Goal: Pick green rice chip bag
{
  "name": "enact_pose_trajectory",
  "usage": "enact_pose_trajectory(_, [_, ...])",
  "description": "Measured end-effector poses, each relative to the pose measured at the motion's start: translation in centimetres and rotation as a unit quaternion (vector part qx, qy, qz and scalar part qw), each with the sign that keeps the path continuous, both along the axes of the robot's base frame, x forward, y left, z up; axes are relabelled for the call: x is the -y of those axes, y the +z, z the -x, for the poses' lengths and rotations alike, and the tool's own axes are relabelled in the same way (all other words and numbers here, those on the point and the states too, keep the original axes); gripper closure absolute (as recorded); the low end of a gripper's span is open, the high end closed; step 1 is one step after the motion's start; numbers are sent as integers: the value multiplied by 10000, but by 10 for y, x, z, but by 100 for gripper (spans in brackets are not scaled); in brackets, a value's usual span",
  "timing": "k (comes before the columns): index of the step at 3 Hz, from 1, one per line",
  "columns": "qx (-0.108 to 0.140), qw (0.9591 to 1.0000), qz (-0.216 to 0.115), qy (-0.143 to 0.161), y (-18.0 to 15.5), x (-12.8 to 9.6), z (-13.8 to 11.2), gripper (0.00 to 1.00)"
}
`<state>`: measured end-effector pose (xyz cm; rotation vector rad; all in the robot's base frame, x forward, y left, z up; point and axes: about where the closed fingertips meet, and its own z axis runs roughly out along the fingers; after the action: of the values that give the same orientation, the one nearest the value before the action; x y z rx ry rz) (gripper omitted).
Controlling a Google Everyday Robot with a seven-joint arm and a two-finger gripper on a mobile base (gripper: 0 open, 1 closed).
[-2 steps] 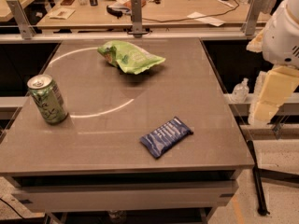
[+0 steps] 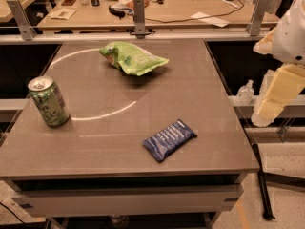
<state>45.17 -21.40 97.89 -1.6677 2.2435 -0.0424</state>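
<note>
The green rice chip bag (image 2: 133,57) lies crumpled and puffy on the far middle of the desk (image 2: 205,113), light green with darker green patches and a small orange mark near its left end. Its print is too small to read. A pale curved line (image 2: 102,114) runs across the desk top, passing in front of the bag.

Well apart from the bag, near the left edge, a green drink can (image 2: 48,101) stands upright; its lettering is illegible. Toward the front right of the desk, a flat dark-blue packet (image 2: 169,140) lies at an angle, with whitish print that cannot be made out.

The end effector (image 2: 268,109) hangs off the right side of the desk, cream-coloured, below a white arm housing (image 2: 293,32), clear of every object. It is open. A small clear bottle (image 2: 245,92) stands just left of it, beyond the desk's edge.
</note>
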Motion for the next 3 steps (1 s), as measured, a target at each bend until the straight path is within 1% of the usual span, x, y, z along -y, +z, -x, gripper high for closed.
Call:
enact_pose_trajectory(1, [-8,9894,-1191,-829,-10,35,-15,0])
enact_pose_trajectory(2, [208,9649,-2285,-1280,-17,56,-22,0])
enact_pose_trajectory(3, [586,9329,-3334,-1228,0,52,-31,0])
